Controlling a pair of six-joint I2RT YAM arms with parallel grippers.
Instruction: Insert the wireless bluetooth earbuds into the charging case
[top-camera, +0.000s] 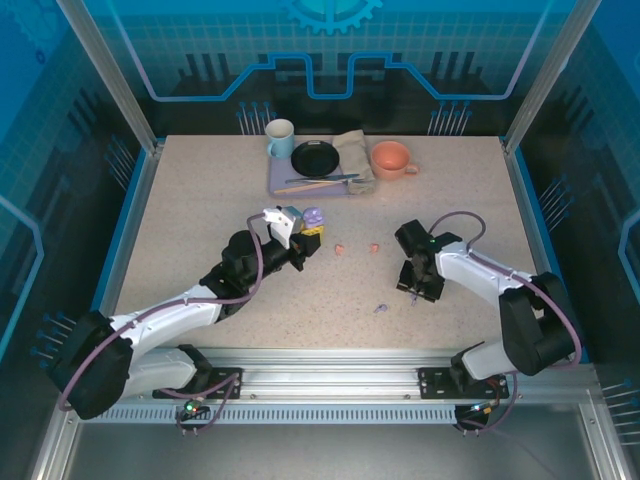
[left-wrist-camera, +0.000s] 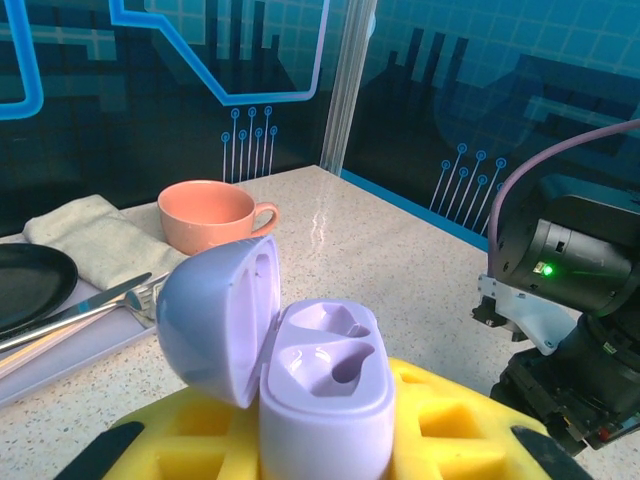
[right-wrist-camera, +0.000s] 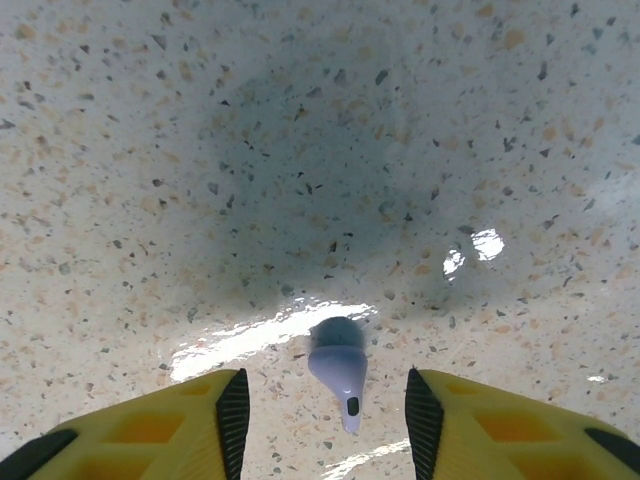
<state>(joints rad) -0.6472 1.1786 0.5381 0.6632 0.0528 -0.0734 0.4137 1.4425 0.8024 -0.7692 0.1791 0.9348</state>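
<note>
Yellow right gripper (right-wrist-camera: 327, 405) spread wide, straddling one lilac earbud (right-wrist-camera: 338, 365) that lies on the table (right-wrist-camera: 300, 150), stem pointing back toward the wrist. One more lilac bud (top-camera: 381, 308) and two pink buds (top-camera: 340, 248) (top-camera: 373, 245) lie loose nearby. Left gripper (left-wrist-camera: 325, 445) clamps one upright lilac case (left-wrist-camera: 325, 385), lid open.

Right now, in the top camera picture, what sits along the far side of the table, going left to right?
Pale blue-white ceramic mug → round black plate → folded beige cloth napkin → salmon-pink ceramic cup.
</note>
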